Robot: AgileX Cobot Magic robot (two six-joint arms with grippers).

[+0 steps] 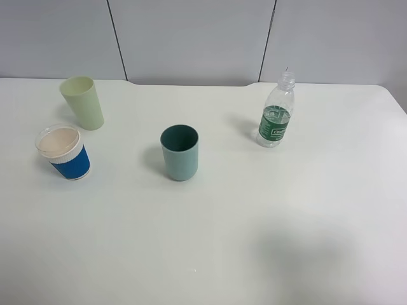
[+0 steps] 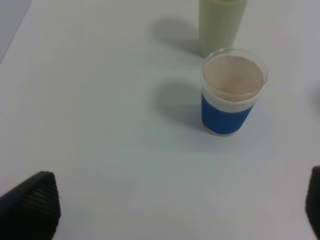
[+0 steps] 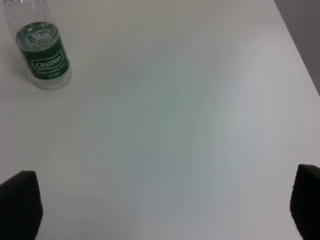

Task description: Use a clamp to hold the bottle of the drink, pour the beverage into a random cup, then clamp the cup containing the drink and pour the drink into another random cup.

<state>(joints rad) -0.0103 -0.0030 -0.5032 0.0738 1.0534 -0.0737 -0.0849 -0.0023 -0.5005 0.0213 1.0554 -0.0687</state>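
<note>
A clear bottle with a green label stands upright on the right of the white table; it also shows in the right wrist view. A teal cup stands in the middle. A blue-sleeved cup and a pale green cup stand at the left; both show in the left wrist view, the blue-sleeved cup and the pale green cup. My left gripper is open, well short of the blue-sleeved cup. My right gripper is open, far from the bottle. Neither gripper shows in the exterior view.
A grey panelled wall runs behind the table's far edge. The table's right edge shows in the right wrist view. A faint shadow lies on the table's front right.
</note>
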